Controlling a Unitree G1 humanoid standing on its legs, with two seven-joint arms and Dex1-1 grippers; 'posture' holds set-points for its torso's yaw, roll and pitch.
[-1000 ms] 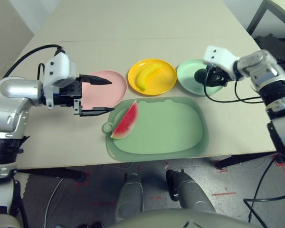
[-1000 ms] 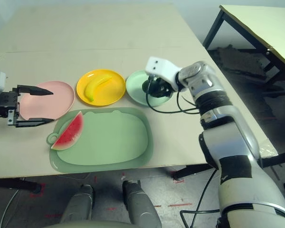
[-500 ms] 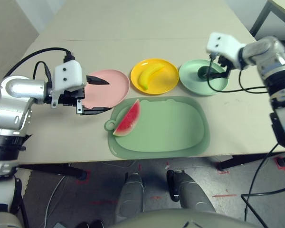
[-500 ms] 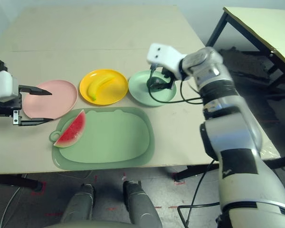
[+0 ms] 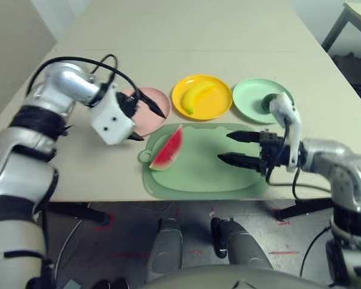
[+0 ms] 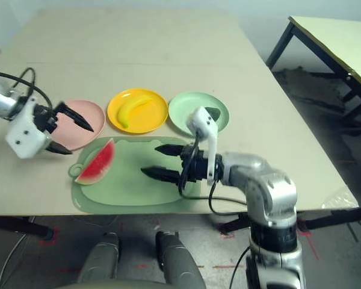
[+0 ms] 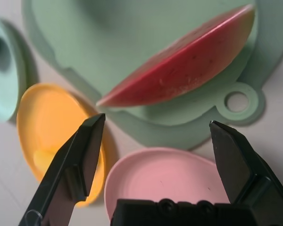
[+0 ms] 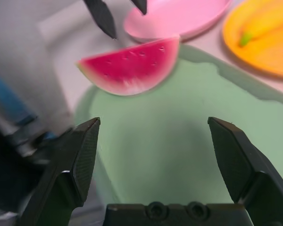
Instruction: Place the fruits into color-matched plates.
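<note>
Watermelon wedge (image 5: 168, 149) on green mat (image 5: 204, 174), between the left hand (image 5: 145, 120) and right hand (image 5: 231, 147), both wide and empty.

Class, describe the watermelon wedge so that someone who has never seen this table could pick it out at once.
Start at the large green mat on the near part of the table, in front of the row of three plates. The watermelon wedge lies at the mat's left end, beside the small ring tab and just in front of the pink plate. It is the only red fruit, edged with green rind, and the only one not on a plate.
</note>
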